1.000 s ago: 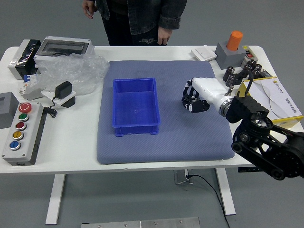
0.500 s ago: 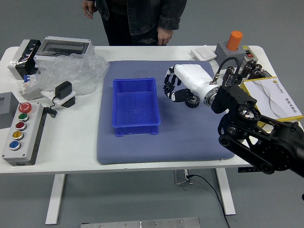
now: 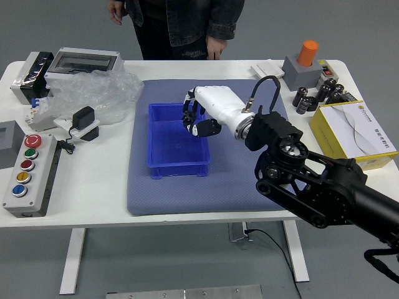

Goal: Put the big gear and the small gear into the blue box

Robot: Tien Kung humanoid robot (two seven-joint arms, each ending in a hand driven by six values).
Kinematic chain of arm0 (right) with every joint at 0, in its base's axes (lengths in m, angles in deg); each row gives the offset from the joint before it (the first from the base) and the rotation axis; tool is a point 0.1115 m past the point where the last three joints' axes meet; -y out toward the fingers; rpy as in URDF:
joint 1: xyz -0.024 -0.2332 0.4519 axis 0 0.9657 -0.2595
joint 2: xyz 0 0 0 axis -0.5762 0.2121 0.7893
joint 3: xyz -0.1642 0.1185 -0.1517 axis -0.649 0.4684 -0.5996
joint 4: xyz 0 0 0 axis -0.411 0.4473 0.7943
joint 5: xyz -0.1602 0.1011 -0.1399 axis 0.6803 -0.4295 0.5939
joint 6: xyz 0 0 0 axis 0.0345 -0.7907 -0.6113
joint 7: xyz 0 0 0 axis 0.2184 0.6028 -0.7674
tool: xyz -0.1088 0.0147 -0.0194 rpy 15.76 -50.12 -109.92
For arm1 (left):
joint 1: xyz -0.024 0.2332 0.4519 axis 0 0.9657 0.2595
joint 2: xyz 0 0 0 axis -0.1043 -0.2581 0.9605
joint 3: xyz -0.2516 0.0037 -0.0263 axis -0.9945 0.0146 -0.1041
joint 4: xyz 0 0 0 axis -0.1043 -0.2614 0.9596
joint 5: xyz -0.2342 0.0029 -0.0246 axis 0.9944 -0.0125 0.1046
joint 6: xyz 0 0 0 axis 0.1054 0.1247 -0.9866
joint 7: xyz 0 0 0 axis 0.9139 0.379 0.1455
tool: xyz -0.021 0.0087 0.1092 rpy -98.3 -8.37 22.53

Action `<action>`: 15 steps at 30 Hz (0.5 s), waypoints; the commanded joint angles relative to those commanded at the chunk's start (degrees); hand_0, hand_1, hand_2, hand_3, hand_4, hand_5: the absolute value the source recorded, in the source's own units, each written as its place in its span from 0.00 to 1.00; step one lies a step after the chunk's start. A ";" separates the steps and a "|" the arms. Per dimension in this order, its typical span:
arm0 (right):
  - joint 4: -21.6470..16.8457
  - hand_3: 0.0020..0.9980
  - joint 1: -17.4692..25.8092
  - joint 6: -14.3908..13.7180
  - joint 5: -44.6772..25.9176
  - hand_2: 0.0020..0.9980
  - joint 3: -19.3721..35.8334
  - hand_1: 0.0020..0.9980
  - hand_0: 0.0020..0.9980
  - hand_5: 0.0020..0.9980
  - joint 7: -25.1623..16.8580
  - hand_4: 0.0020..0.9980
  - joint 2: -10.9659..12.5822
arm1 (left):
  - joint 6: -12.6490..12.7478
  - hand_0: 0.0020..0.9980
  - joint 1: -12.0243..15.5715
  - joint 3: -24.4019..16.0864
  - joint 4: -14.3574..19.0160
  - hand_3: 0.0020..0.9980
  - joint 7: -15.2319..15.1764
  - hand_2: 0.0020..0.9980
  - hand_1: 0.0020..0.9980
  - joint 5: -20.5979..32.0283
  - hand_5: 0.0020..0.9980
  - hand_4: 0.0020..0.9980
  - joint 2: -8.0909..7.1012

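Beneath the fingers (image 3: 207, 128) of the one visible robot arm's right hand (image 3: 215, 103) lies one blue box (image 3: 179, 169), its right side nearest them. Whether they are open, closed or gripping a gear, I cannot tell; neither gear can be made out. Left of them, one control panel (image 3: 47, 165) has five buttons (image 3: 32, 141); beyond, a person's two hands (image 3: 216, 47) hang.

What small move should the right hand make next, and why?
Probably ease the right hand a little left before any release: it appears above the blue box's right rim, not its middle, and I can't see whether it holds a gear.
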 joint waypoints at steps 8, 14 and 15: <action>1.85 0.65 0.42 2.73 -0.37 0.58 0.11 0.53 0.64 0.23 1.63 0.60 -3.58 | -0.04 0.73 0.14 -0.07 0.00 0.70 0.01 0.69 0.68 -0.21 0.01 0.43 0.11; 2.65 0.82 0.51 4.98 -0.64 0.70 1.01 0.54 0.61 0.34 3.00 0.79 -4.64 | -0.08 0.73 0.13 -0.08 0.00 0.70 0.02 0.69 0.68 -0.34 0.01 0.43 0.16; 2.74 0.82 0.49 5.18 -0.67 0.70 1.19 0.54 0.61 0.34 3.11 0.79 -4.68 | -0.08 0.73 0.14 -0.06 0.00 0.70 0.02 0.69 0.68 -0.34 0.01 0.43 0.15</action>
